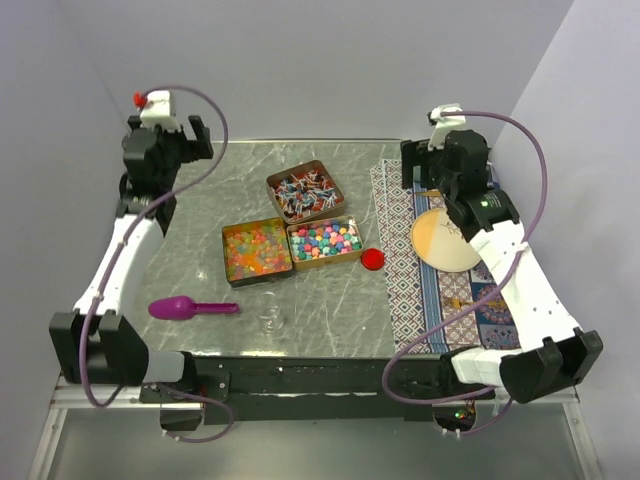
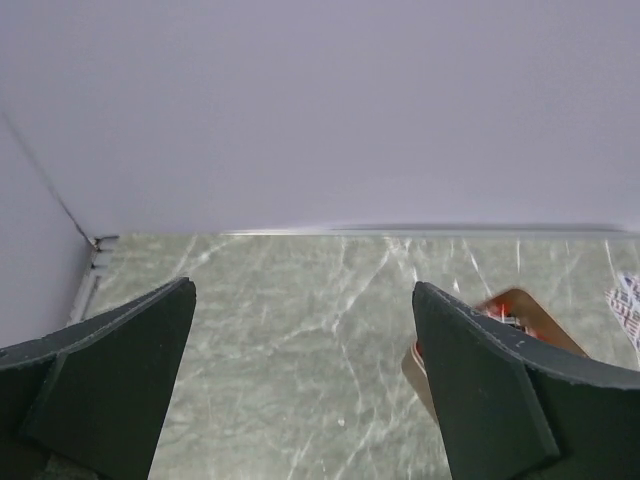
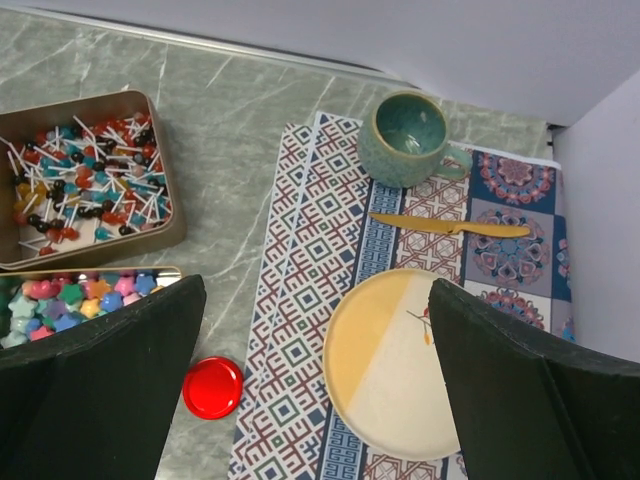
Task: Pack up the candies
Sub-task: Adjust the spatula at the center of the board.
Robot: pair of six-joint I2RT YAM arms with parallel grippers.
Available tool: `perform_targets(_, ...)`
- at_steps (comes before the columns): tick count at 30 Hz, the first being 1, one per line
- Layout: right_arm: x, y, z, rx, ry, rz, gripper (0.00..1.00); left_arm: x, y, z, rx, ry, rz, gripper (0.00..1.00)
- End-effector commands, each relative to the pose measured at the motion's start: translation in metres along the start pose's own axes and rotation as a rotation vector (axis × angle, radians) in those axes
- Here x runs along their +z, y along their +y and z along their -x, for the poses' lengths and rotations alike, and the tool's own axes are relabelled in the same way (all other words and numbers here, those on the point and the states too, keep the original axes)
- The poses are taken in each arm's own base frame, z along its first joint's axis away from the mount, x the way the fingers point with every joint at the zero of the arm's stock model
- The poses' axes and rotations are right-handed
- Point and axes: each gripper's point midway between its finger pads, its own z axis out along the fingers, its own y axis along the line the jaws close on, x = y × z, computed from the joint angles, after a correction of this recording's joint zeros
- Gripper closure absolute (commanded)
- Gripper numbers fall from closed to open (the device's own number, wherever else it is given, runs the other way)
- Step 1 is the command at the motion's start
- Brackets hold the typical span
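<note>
The candies sit in three open tins mid-table: red, blue, black and orange lollipops on white sticks, pastel balls (image 1: 324, 241) and orange-yellow-red jelly bits (image 1: 256, 250). My left gripper (image 1: 160, 150) is raised at the far left, away from the tins; in its wrist view it (image 2: 302, 288) is open and empty over bare marble, with a corner of the lollipop tin (image 2: 520, 305) behind the right finger. My right gripper (image 1: 435, 165) is raised at the far right, open and empty (image 3: 315, 290) above the placemat. Its view shows the lollipops and the pastel balls (image 3: 70, 295).
A flat red lid (image 1: 373, 259) (image 3: 213, 387) lies right of the tins. A purple scoop (image 1: 185, 308) lies front left, with a small clear glass jar (image 1: 270, 320) beside it. A patterned placemat (image 3: 300, 250) carries a plate (image 3: 400, 365), green cup (image 3: 405, 138) and yellow knife (image 3: 450, 226).
</note>
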Motion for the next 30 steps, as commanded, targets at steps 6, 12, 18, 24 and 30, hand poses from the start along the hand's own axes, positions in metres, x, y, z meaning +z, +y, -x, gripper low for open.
perform_targets(6,0.025,0.043,0.033,-0.043,-0.096,0.216,0.0,0.027,0.001,-0.056,0.07,0.387,-0.202,0.03)
perform_targets(12,0.023,0.063,0.011,-0.05,-0.063,0.33,0.0,0.004,0.023,-0.088,0.124,0.574,-0.265,0.03)
perform_targets(18,0.017,0.075,-0.011,-0.053,-0.016,0.4,0.0,-0.041,0.046,-0.122,0.168,0.765,-0.327,0.02)
perform_targets(24,0.02,0.077,-0.019,-0.077,0.011,0.415,0.0,-0.093,0.035,-0.179,0.328,0.912,-0.522,0.01)
perform_targets(30,0.021,0.077,-0.027,-0.1,0.035,0.421,0.0,-0.128,0.037,-0.215,0.464,0.938,-0.616,0.04)
